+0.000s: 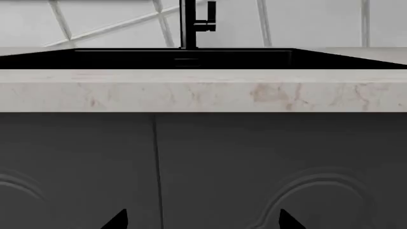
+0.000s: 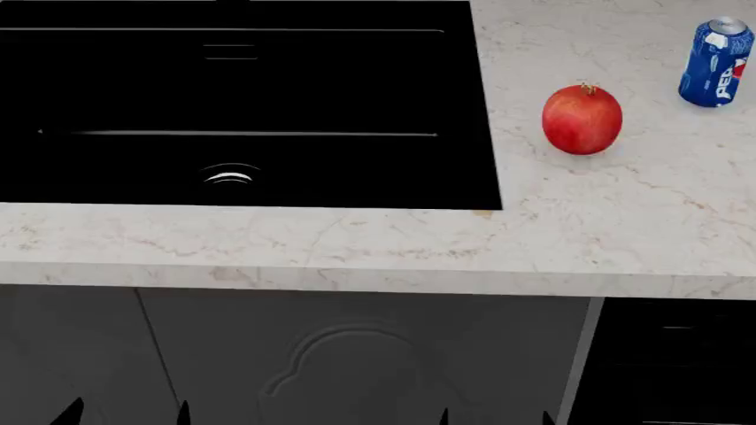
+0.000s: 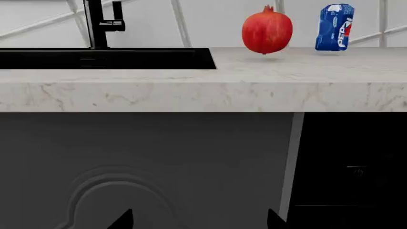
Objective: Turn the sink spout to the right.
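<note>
**Spout arm out of frame, both grippers low at the cabinet front**

I'm seeing only the faucet's upright post and the short lever handle on its side stub; both wrist views are cutting the top off, so the sink spout itself isn't showing and I can't tell its long axis or which way it's pointing. The post is standing at the back edge of the sink, roughly mid-width; the head view isn't showing it.

The sink interior is reading near-solid black. I'm only picking out the drain as a faint ring and a thin highlight line across the basin.

Readable text: the blue can is showing "PEPSI", partly cut off in the head view, clearer from the right wrist. It's standing upright on the countertop, near a red pomegranate, both right of the sink and apart from each other.

The left gripper and right gripper are showing fingertips only, spread wide with nothing between them, facing the grey cabinet doors below the counter edge.
</note>
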Robot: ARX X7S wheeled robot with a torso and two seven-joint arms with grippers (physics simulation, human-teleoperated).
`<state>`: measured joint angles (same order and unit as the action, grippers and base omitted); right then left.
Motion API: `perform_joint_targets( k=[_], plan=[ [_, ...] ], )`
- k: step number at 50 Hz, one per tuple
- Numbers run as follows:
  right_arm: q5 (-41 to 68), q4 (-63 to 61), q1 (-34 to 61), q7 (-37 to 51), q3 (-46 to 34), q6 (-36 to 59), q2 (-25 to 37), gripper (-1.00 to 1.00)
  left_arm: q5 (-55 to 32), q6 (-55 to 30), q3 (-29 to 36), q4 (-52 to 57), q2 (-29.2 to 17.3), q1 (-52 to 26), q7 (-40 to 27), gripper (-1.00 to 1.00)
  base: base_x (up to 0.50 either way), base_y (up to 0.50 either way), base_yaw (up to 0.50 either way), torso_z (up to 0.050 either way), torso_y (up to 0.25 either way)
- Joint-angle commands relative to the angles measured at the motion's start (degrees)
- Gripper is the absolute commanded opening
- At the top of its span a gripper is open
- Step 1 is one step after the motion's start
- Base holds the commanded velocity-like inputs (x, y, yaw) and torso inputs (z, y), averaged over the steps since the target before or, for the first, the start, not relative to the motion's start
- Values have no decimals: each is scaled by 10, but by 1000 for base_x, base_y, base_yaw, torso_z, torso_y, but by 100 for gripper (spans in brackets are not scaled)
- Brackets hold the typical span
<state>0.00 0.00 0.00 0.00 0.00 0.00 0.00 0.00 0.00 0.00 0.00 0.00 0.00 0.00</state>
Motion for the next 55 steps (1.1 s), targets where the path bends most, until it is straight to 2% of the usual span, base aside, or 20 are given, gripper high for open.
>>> perform_joint_targets(
  k=[1,15,55],
  plan=[
    [5,0,0,7,-7,0,5,100,-6,0,6,0,-6,0,0,100,0,0,0,0,0],
    [27,3,1,35,-34,-4,28,100,-17,-3,33,-4,-28,-3,-40,100,0,0,0,0,0],
    [54,-8,-2,72,-65,-16,57,100,-51,10,68,-2,-58,-2,-65,100,0,0,0,50,0]
  ],
)
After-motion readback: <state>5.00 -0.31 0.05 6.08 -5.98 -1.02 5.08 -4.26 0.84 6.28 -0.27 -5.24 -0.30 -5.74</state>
